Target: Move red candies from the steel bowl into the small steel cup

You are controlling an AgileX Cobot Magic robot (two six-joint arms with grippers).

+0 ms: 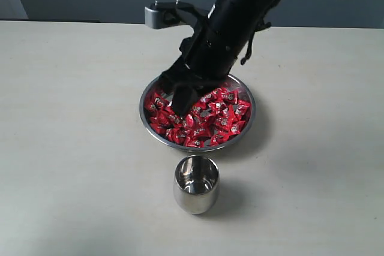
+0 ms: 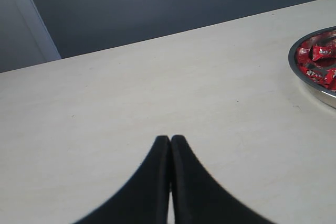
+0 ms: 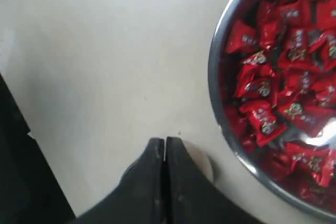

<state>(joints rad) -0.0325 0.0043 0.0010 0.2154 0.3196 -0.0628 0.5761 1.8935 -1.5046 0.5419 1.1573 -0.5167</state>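
Two claws are in play, and both have their fingers pressed together with nothing showing between them. Your right claw (image 1: 183, 107) hangs over the side of the steel bowl (image 1: 254, 112) that faces the tabletop's left edge. In its wrist view the tips sit above the small steel cup beside the bowl, so it looks raised rather than down among the red candies (image 1: 207, 121). Your left claw (image 2: 169, 140) rests idle over open tabletop, well apart from the bowl. The bowl lies about midway between the left and right edges, heaped with candies. The small steel cup (image 1: 196, 185) stands upright just beside it on the near-edge side, and no candy shows inside. By my reading you are past the pick-up step, bringing a candy to the cup with the right claw. Next you need to part the right fingers, shift inward over the heap, lower onto one candy and clamp it, then carry it to the cup.
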